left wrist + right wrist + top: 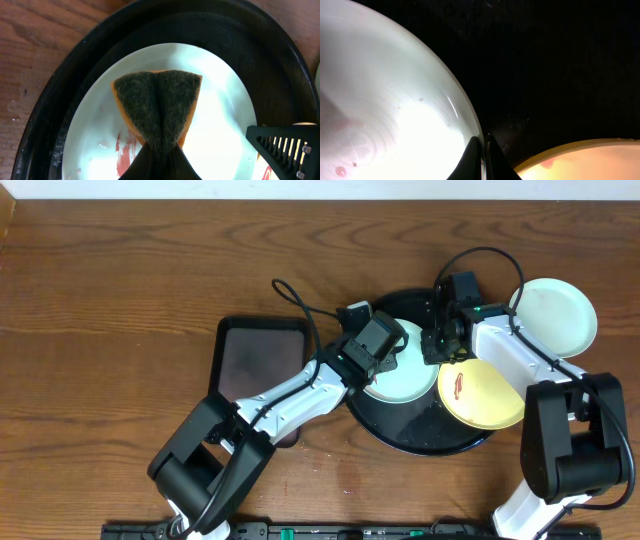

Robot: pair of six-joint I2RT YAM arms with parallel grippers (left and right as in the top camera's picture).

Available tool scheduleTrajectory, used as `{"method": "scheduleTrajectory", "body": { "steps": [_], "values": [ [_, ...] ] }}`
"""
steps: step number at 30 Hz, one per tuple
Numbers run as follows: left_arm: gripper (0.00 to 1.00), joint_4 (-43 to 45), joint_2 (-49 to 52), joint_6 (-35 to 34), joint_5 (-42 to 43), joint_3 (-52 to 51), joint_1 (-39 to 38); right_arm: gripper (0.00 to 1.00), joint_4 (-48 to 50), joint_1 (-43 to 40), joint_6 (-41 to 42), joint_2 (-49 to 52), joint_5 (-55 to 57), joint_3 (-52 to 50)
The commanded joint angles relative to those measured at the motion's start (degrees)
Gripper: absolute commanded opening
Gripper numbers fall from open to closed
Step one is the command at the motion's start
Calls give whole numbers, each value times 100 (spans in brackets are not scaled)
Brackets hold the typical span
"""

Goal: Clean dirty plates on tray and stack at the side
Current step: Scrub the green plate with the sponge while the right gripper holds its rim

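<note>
Three plates (pixel 405 378) (pixel 485 395) (pixel 560 315), one black tray (pixel 410 432), one sponge (pixel 157 107).

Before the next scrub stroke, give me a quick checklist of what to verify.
1. Grip of left claw on sponge: ok, pinched.
2. Hold of right claw on pale plate rim: ok.
3. Position of pale plate, inside tray: ok.
4. Cleanliness of pale plate: not ok, red smear beside sponge.
5. Cleanliness of yellow plate: not ok, red streak visible.
6. Contact of sponge with pale plate: cannot tell.
</note>
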Motion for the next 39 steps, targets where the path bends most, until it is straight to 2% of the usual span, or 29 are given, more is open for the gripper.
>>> {"method": "scheduleTrajectory", "body": {
  "steps": [1, 8, 11, 20, 22, 28, 33, 39],
  "values": [
    [7, 72, 212, -509, -153, 61, 4, 1, 59, -39, 81, -57, -17, -76],
    [7, 686, 634, -544, 435, 61, -87, 1, 63, -39, 81, -57, -17, -74],
    [7, 957, 634, -136, 426, 61, -249, 1, 70, -39, 81, -57, -17, -74],
    [8, 752, 962, -136, 92, 59, -319, 1, 48, -39, 81, -57, -17, -74],
    [8, 638, 1047, 101, 48, 59, -299, 1, 37, -39, 81, -57, -17, -74],
    [7, -133, 1045, 903, -1405, 59, -291, 1, 37, -39, 81, -57, -17, -74],
    [7, -304, 1005, 1416, -2424, 59, -291, 1, 35, -39, 81, -57, -17, -74],
    [7, -302, 422, 1600, -2640, 59, -291, 1, 37, -39, 81, -57, -17, -76]
  ]
}}
